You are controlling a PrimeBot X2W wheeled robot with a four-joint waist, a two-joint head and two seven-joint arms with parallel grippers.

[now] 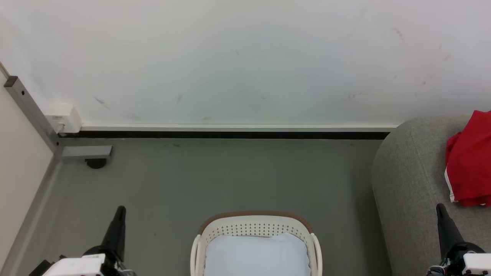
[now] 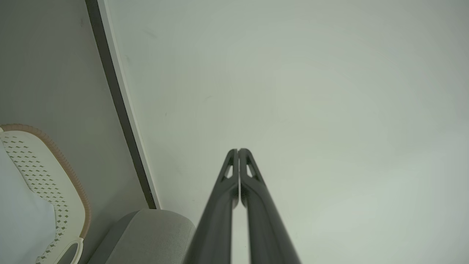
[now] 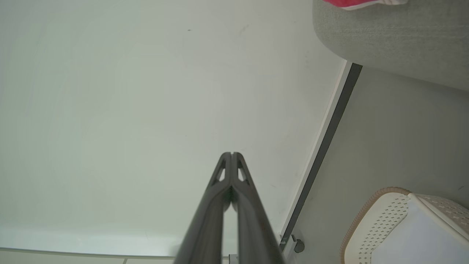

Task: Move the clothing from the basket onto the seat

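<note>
The red clothing (image 1: 470,161) with its white stripe trim lies bunched on the light grey seat (image 1: 410,180) at the right edge of the head view; a sliver of it (image 3: 351,3) tops the right wrist view. The white basket (image 1: 255,228) with a brown rim stands on the floor at bottom centre, holding only a pale blue-white pad (image 1: 257,255). My left gripper (image 1: 120,210) is shut and empty at the lower left. My right gripper (image 1: 440,207) is shut and empty at the lower right, in front of the seat. Both wrist views show fingertips pressed together (image 2: 238,151) (image 3: 231,154).
A white wall with a dark baseboard (image 1: 230,134) runs behind the grey floor. A grey metal frame leg with a black foot (image 1: 96,163) and a white box (image 1: 63,119) sit at the left corner. Open floor lies between basket and wall.
</note>
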